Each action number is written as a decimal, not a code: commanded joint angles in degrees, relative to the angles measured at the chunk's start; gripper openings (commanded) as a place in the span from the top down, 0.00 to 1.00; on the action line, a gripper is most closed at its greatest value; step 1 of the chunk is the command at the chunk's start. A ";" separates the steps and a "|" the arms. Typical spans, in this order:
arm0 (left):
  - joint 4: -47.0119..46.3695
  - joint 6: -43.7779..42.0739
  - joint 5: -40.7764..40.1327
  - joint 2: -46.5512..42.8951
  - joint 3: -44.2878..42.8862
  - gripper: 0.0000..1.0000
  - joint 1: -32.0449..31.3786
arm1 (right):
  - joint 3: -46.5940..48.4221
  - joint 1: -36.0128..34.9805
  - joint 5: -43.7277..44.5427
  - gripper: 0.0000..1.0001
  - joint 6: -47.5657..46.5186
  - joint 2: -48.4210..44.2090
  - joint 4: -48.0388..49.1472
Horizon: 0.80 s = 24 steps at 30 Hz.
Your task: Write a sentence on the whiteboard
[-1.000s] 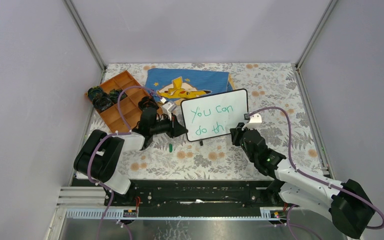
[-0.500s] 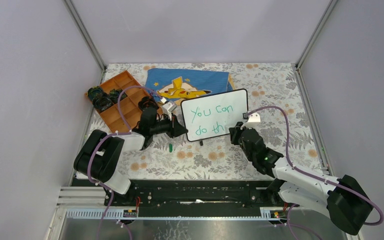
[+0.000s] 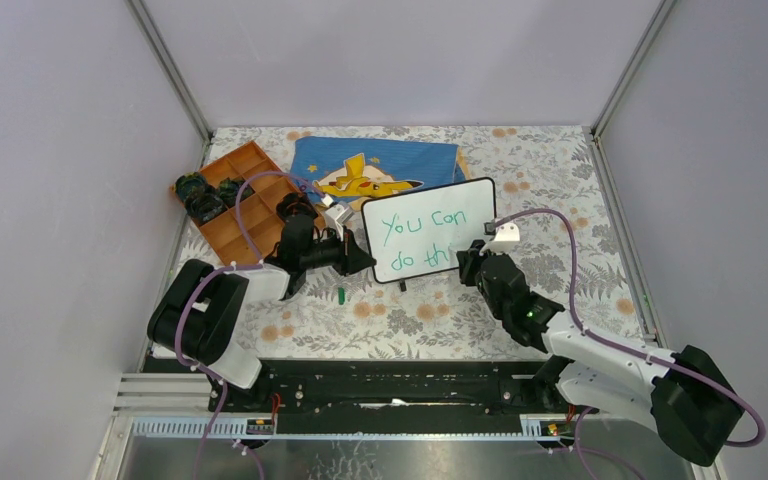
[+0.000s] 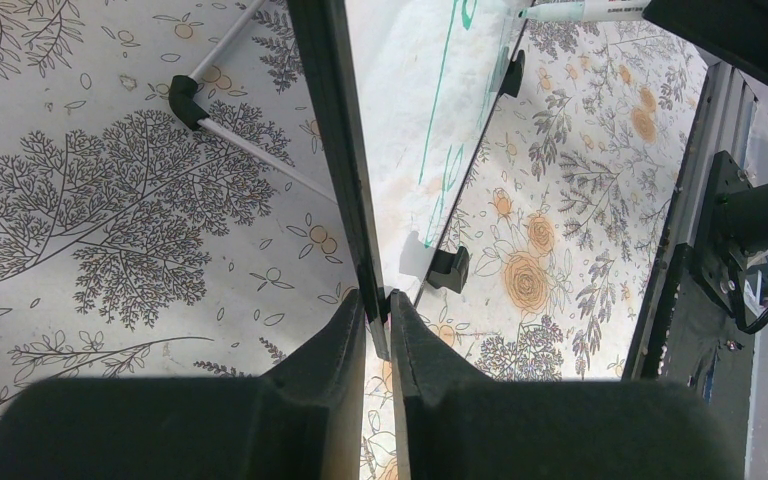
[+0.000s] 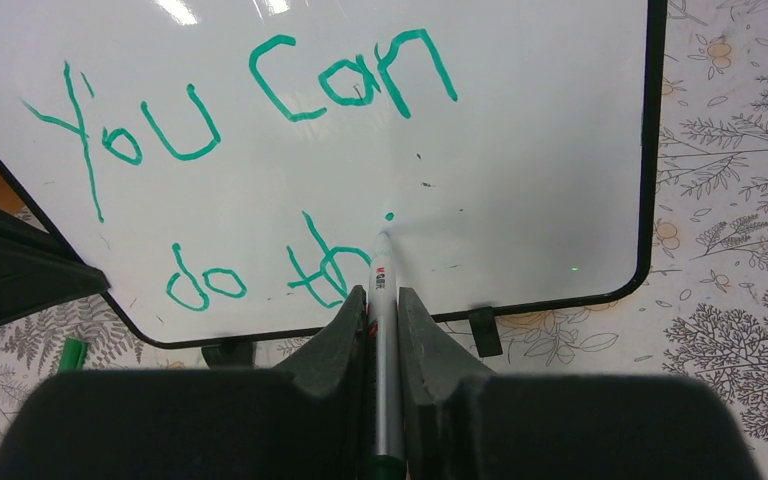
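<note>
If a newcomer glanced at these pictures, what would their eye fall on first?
The whiteboard stands mid-table with green writing, "You can do th", unfinished. The right gripper holds a marker with its tip at the board beside the last letters, while the left gripper pinches the board's edge. Behind lies a blue Pikachu cloth.

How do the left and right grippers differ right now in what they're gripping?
The left gripper clamps the frame edge of the whiteboard; the right gripper clamps a marker. The left gripper holds the board directly; the right gripper meets it only through the marker tip. Both are shut.
</note>
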<state>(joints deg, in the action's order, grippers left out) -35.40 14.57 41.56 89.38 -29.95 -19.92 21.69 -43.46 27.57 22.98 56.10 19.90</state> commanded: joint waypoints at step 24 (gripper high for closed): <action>2.24 -2.26 -1.75 0.79 -0.89 0.81 -0.82 | -0.82 0.42 1.92 1.00 0.68 -0.09 0.09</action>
<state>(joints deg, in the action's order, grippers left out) -35.05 14.44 41.54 89.38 -30.09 -19.97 21.19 -43.44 27.99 23.00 57.06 19.86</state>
